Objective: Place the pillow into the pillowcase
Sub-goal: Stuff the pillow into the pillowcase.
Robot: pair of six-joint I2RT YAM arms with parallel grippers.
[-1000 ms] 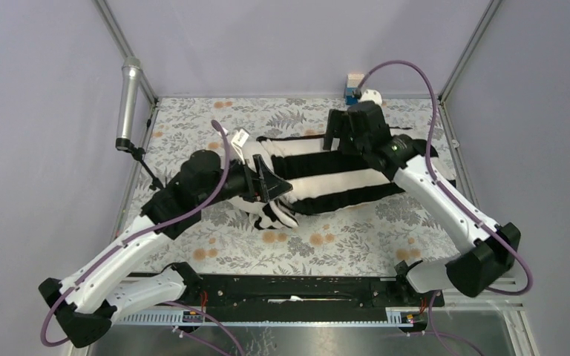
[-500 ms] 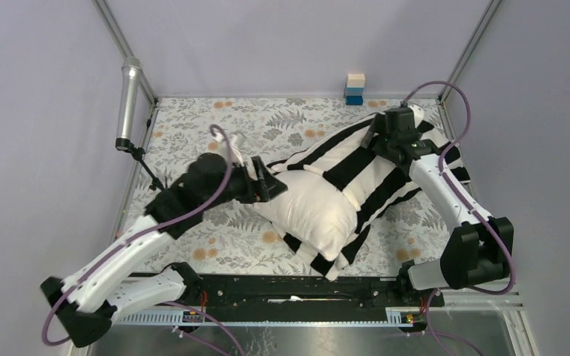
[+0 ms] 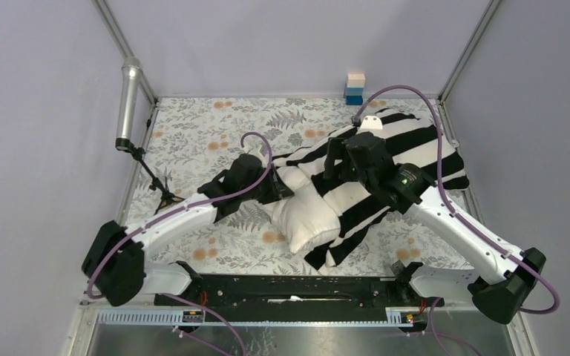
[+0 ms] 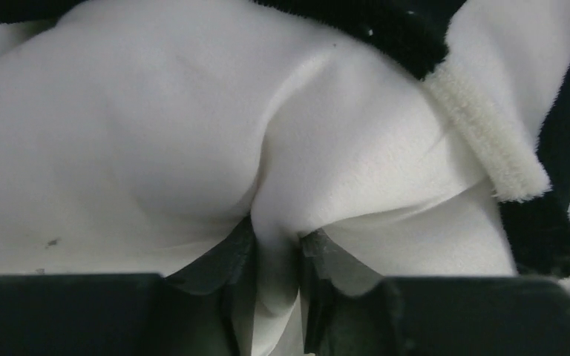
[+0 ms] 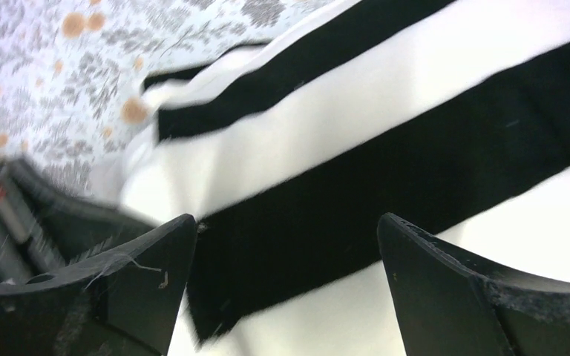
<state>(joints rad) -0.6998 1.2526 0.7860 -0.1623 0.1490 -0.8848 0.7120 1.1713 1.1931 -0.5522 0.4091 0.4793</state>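
Item: plump off-white fabric pillow (image 3: pixel 308 215): soft, light, squashy, probably best held by a pinched fold. Lies on floral-printed surface (image 3: pixel 208 133), far end inside limp black-and-white striped fabric pillowcase (image 3: pixel 408 144). Claws: left claw (image 4: pixel 276 248) pinches a pillow fold; right claw (image 5: pixel 286 222) spread above stripes.

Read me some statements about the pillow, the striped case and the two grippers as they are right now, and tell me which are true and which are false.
1. The left gripper pinches a fold of the pillow. True.
2. The right gripper is clamped on the pillowcase. False: its jaws stand wide apart over the stripes, gripping nothing.
3. The pillow is fully inside the pillowcase. False: a cream end bulges out of the case toward the arms' bases.
4. A small blue and cream block stands at the far edge of the table. True.
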